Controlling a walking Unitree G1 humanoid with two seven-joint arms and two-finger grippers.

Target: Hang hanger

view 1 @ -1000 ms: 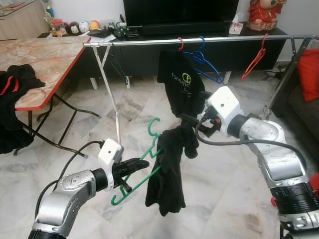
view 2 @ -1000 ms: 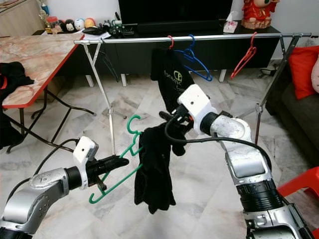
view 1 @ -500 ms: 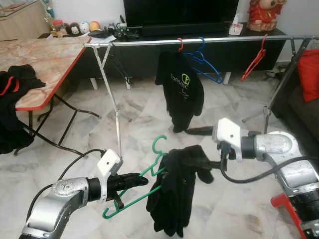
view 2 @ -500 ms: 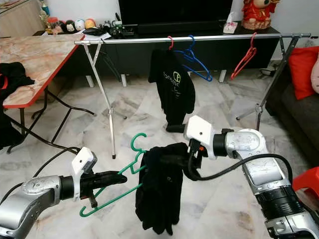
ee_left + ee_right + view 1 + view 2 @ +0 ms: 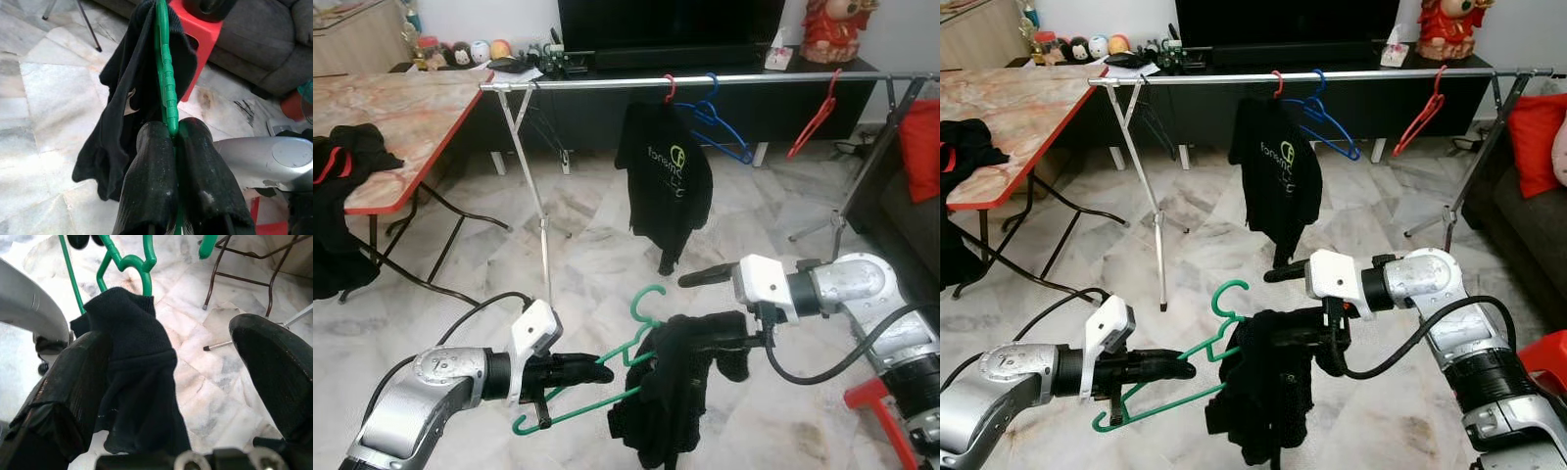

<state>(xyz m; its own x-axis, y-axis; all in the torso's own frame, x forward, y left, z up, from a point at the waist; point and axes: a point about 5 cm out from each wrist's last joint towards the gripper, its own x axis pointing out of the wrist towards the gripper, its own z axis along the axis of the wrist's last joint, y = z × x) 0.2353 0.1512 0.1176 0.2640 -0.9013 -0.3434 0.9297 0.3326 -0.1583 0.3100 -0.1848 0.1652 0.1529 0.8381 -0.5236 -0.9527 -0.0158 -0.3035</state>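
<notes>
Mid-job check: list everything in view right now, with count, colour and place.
Green plastic hanger: 1, green, clamped in the left gripper.
Black garment: 1, black, draped on that hanger.
Metal clothes rail: 1, silver, ahead.
Black printed T-shirt: 1, hanging mid-rail.
Blue hanger: 1, beside the T-shirt.
Red hangers: 2, one holding the T-shirt, one right on the rail.
Marble-top folding table: 1, red-edged, left.
Left gripper: shut on the hanger.
Right gripper: open, one finger against the garment.

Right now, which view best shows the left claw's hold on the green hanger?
The left wrist view: both fingers pinch the green hanger squarely. The eye views show the left claw side-on; the right wrist view catches the hanger's neck.
</notes>
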